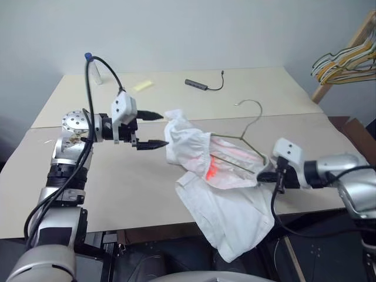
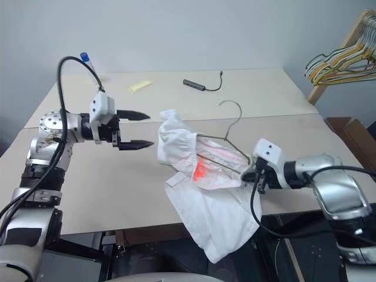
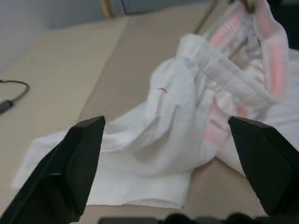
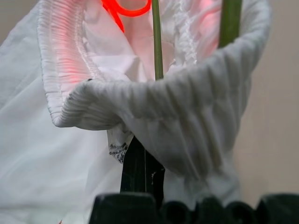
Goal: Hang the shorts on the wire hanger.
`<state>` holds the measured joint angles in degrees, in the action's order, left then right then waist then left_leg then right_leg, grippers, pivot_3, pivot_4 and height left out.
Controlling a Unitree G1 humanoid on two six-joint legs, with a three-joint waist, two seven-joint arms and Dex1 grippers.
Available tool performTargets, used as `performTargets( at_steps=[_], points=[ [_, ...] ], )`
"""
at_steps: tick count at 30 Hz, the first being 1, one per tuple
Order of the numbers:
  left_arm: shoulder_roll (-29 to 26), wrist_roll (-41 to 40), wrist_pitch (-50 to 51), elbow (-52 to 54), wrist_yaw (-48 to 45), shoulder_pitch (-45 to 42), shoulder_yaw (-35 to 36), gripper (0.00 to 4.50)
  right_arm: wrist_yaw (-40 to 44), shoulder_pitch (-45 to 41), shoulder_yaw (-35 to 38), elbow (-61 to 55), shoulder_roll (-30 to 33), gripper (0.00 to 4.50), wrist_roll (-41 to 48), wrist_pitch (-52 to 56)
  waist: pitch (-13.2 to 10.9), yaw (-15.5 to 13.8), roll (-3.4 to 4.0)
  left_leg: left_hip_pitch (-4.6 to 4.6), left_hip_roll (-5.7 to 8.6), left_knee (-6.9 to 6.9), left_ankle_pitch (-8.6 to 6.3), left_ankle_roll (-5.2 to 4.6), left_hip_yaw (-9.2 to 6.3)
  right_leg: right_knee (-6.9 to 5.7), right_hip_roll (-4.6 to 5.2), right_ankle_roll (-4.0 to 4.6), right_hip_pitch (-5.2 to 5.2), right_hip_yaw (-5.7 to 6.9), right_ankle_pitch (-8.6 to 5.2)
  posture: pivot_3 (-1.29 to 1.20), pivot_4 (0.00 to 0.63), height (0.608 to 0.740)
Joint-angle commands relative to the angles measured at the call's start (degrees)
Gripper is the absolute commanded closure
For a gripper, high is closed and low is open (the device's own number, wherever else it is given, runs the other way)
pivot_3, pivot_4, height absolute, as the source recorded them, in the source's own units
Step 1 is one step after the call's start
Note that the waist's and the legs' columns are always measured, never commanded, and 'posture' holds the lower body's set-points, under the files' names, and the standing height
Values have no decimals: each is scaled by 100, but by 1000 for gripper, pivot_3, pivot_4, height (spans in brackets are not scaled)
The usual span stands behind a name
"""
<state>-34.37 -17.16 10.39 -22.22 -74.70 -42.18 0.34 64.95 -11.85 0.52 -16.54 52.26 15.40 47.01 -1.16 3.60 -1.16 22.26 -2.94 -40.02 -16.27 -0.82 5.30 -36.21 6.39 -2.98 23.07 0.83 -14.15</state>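
We are holding the white shorts in the middle of the frame, partly over the surface's front edge, with the wire hanger poking through the waistband. Our right end effector is pinching shut on the waistband and hanger end. Our left end effector is gaping wide, holding nothing. We should be pulling the loose waistband side over the hanger gently.

Both head eyes look forward and down over the tabletop, sharing nearly the same scene. The left wrist cam sits close, facing the shorts between its pincer's fingers. The right wrist cam is jammed against the waistband, wire hanger at 12 o'clock.
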Motion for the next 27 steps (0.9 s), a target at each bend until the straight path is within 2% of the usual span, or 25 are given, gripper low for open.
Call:
performTargets(
  at_steps=[1, 4, 8, 12, 14, 23, 27],
  points=[
    [179, -613, 834, 644, 779, -243, 534, 23, -527, 357, 941, -380, -71, 4500, 367, 742, 0, -12, -1, 0, 0, -4, 0, 0, -1, -2, 0, 0, 0, -1, 0, -88, 0, 740],
    [321, -1186, 1720, 1611, 1277, -56, 752, 23, -1172, 581, 1806, -618, -394, 4500, 598, 1633, 0, -15, -2, 1, 1, -6, -1, -2, -4, -2, 2, -2, -1, -3, 1, -103, 0, 740],
    [673, -1982, 2701, 2910, 2137, 176, 959, 23, -2229, 275, 2879, -785, -900, 4500, 556, 3212, 4, -14, 3, -1, 1, -6, -2, -2, -20, -2, 3, -2, -1, -11, 1, -120, 0, 740],
    [1007, -2509, 3266, 3597, 2926, 104, 1069, 23, -2997, -264, 3647, -644, -992, 4500, 272, 4322, 10, 17, 14, -12, 3, -4, -2, -4, -20, -6, 2, -2, -8, -13, 2, -135, 0, 740],
    [1103, -2679, 3394, 3795, 3208, 82, 1097, 23, -3242, -466, 3815, -504, -886, 4500, 232, 4527, 14, 40, 20, -14, 7, 3, -3, -4, -19, -2, 2, -2, -9, -16, 1, -148, 0, 740],
    [1259, -2707, 3246, 4027, 3708, 106, 917, 23, -5367, -3747, 4570, 2034, -857, 4500, -748, 4549, 27, 295, 49, -48, 12, 21, -3, -5, -4, 14, 2, -1, -41, -23, 2, -163, 0, 740],
    [1228, -2691, 3174, 4081, 3769, 175, 879, 23, -6169, -4796, 4755, 3174, -808, 4500, -1215, 4282, 27, 356, 50, -49, 13, 24, -3, -6, -6, 22, 4, -1, -47, -22, 1, -147, 0, 740]
  ],
)
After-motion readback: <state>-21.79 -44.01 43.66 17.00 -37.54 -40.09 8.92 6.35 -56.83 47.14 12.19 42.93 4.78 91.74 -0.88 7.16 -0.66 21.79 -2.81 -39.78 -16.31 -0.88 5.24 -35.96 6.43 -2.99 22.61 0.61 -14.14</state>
